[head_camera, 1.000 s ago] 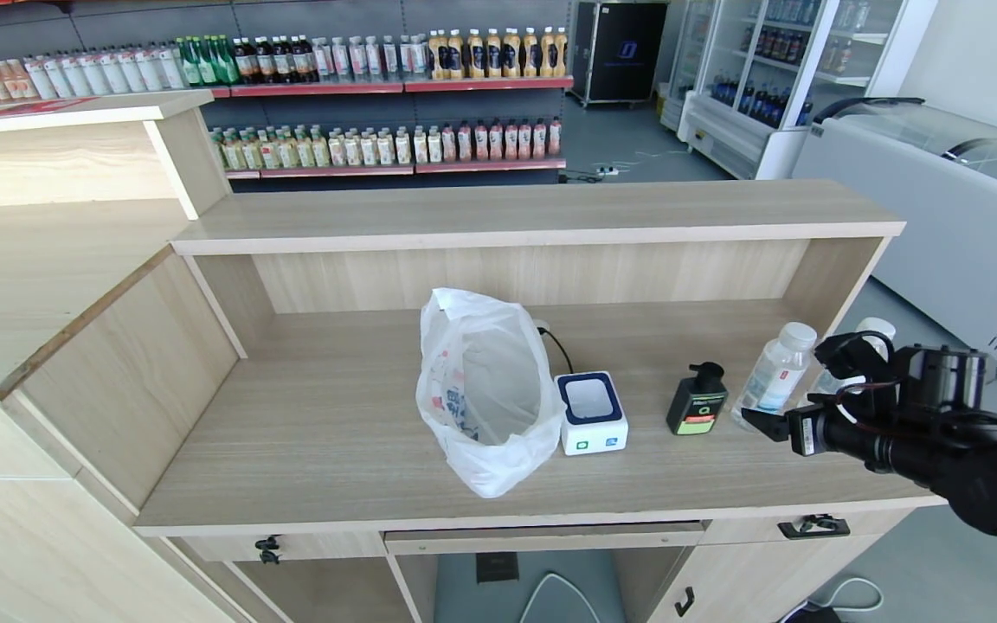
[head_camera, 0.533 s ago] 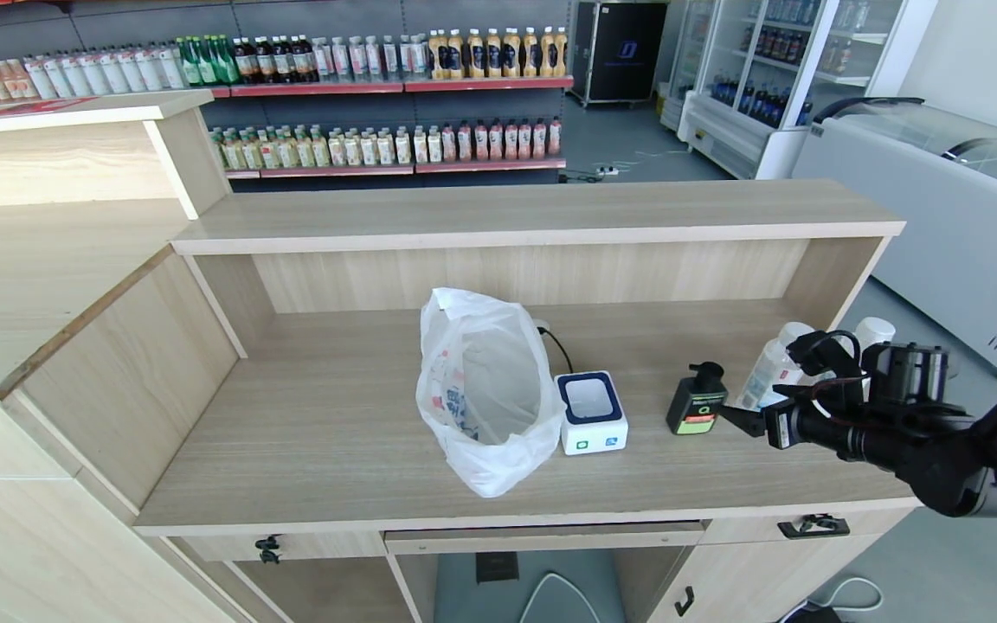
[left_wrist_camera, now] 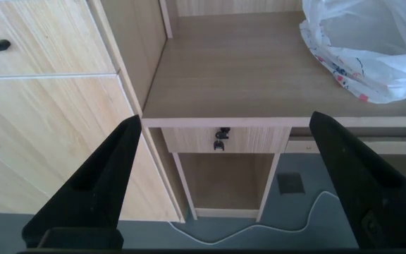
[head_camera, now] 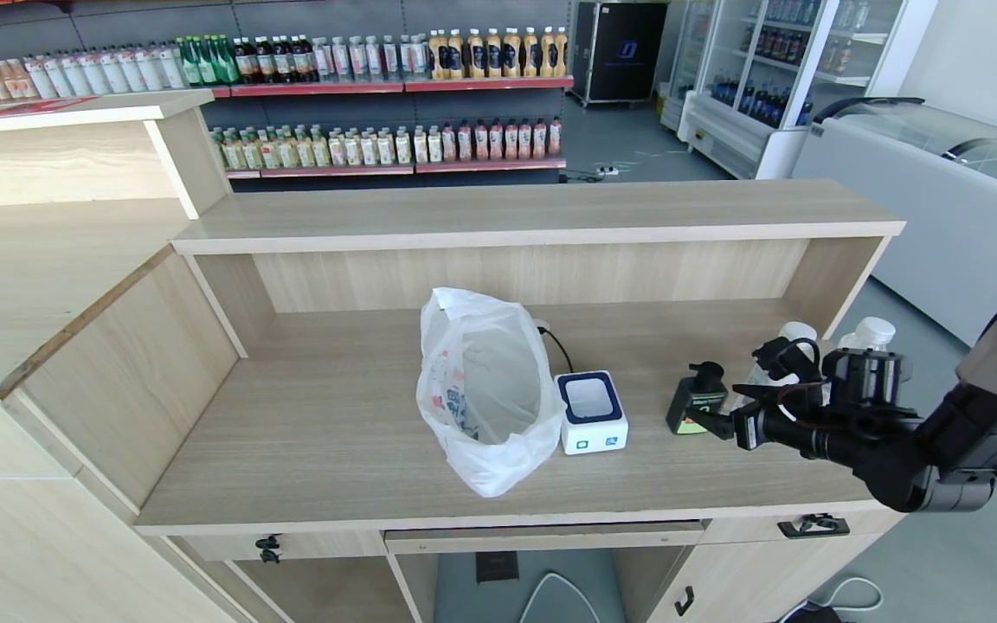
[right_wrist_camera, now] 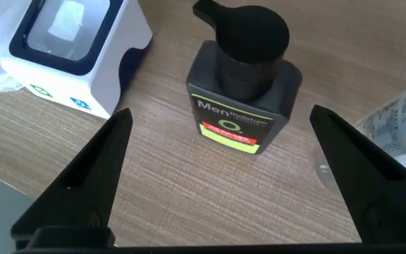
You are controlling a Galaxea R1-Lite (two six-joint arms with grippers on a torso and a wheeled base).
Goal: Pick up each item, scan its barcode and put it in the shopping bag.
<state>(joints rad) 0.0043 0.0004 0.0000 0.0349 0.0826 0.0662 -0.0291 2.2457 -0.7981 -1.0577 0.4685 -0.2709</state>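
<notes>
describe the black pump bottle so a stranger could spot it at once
On the wooden checkout counter, a white shopping bag stands beside a small white and blue scanner. Right of the scanner stands the pump bottle. It is short, squarish and black with a green and red label, unlike the taller clear bottles beyond it.

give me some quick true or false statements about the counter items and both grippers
1. The right gripper is open, and the black pump bottle stands ungripped on the counter. True.
2. The scanner lies inside the shopping bag. False: it stands on the counter beside the bag.
3. The left gripper is shut on a bottle. False: it is open and holds nothing.
4. The shopping bag stands open on the scanner's left. True.
</notes>
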